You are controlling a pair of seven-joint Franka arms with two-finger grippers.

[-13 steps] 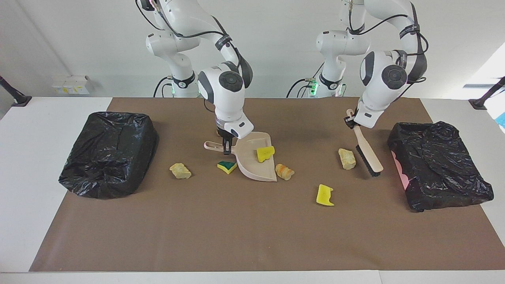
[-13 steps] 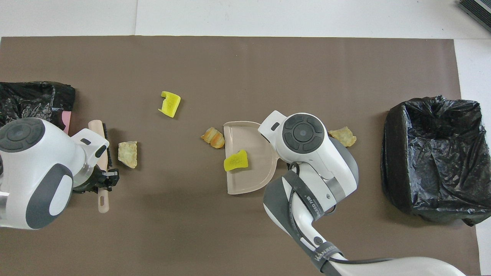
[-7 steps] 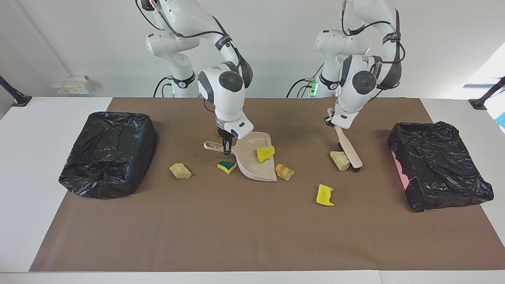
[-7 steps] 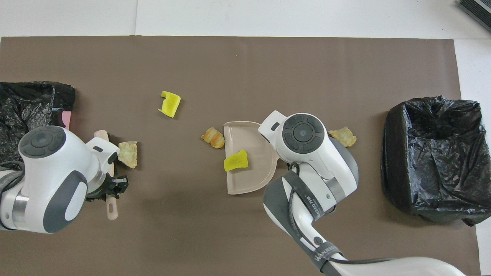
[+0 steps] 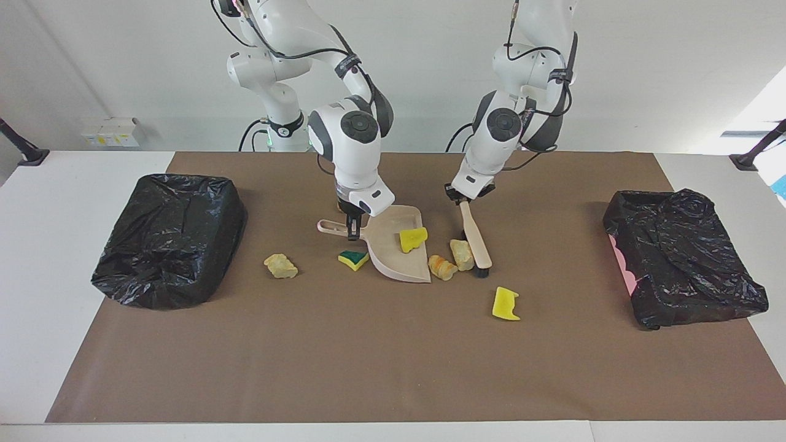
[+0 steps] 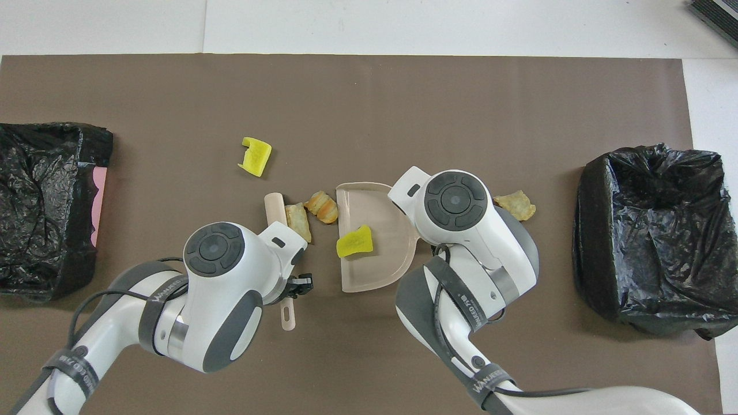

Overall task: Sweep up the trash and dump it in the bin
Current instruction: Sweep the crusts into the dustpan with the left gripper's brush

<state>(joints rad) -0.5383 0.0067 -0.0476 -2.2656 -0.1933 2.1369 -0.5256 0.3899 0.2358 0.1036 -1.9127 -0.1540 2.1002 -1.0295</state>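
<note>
Overhead view: brown mat (image 6: pixel 403 104) covers white table (image 6: pixel 461 26).

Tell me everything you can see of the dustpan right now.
The dustpan is a beige, plastic-looking scoop with a raised rim and a slim handle ending in a hanging hole. It rests mid-table on the brown mat, its open lip facing the left arm's end. The right gripper is shut on its handle. One yellow sponge piece lies inside it. A brown bread-like lump sits at the lip, and a green-and-yellow sponge piece lies close beside its back edge.
</note>
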